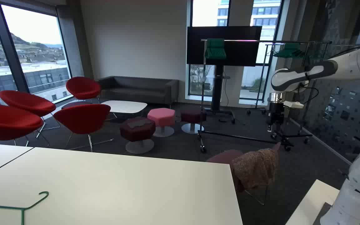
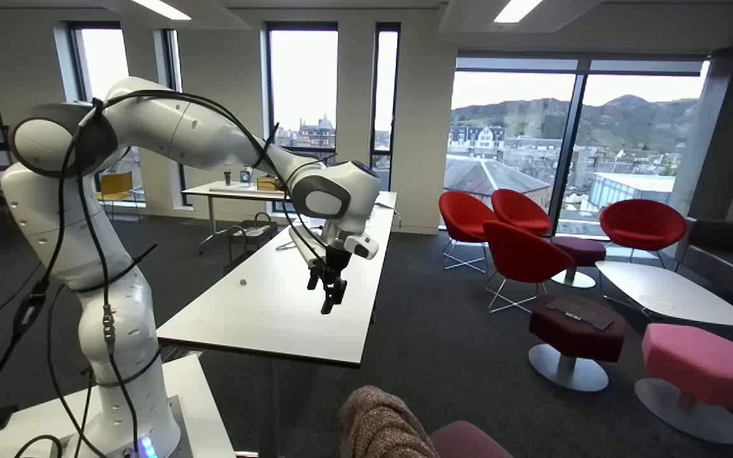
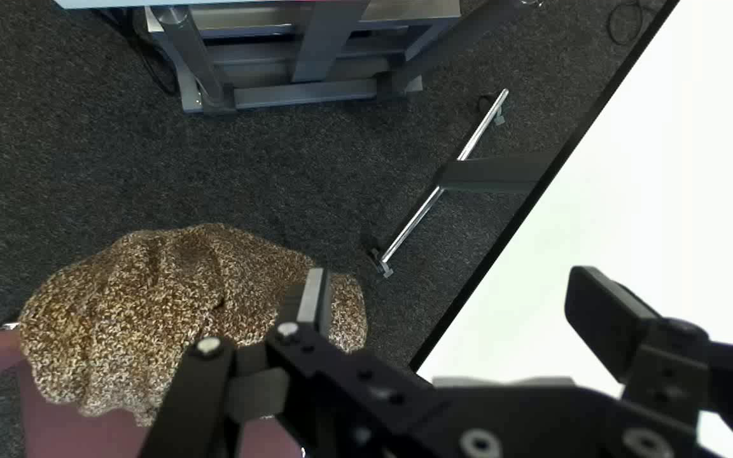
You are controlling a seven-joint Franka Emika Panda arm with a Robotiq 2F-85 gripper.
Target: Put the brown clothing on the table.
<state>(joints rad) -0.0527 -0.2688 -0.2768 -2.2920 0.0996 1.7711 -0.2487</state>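
The brown clothing is a wrinkled, heathered fabric draped over the back of a dull red chair. It also shows at the bottom in an exterior view and at lower left in the wrist view. The table has a pale cream top and stands beside the chair; its edge shows at right in the wrist view. My gripper is open with nothing between its fingers. It hangs in the air above the clothing's level, apart from it; it shows in both exterior views.
A green hanger lies on the table. A clothes rack with green hangers stands behind the chair. The robot's base stands on a small white table. Stools such as a pink one and red chairs stand farther off.
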